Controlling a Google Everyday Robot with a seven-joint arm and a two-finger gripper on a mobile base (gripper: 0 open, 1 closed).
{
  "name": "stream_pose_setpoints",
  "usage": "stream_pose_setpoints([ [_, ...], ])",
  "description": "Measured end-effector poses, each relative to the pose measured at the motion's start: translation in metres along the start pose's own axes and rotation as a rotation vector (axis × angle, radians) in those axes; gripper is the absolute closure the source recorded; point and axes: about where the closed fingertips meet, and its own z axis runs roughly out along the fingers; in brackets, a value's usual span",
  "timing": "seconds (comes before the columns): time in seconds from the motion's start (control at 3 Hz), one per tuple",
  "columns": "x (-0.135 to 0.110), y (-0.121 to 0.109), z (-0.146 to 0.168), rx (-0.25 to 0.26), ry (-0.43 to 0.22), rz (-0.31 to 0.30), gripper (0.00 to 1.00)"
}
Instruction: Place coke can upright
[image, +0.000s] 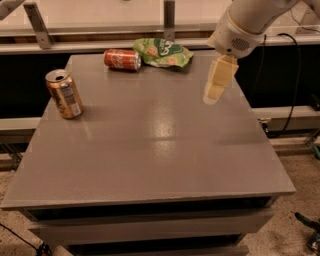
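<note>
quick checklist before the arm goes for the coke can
1. Coke can in view: ok, at the far edge of the table.
2. Can upright: not ok, it lies on its side.
3. Gripper at the can: not ok, it hangs over the table's right part, well apart from the can.
4. Green bag free of the can: cannot tell, it lies right beside the can's right end.
5. Gold can out of the way: ok, upright at the left, apart.

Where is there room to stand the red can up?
The table is bare across its middle and front, between the gold can at left and the gripper hovering at right. The back edge is crowded: the coke can lies beside the green bag.
</note>
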Motion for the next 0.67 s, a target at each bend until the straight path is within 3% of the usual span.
stream_pose_setpoints([
  [0.33, -0.0445, -0.0232, 0.0251, -0.022, -0.029, -0.048, 0.00],
  [0.67, -0.0446, -0.0233, 0.0253, -0.023, -0.029, -0.048, 0.00],
])
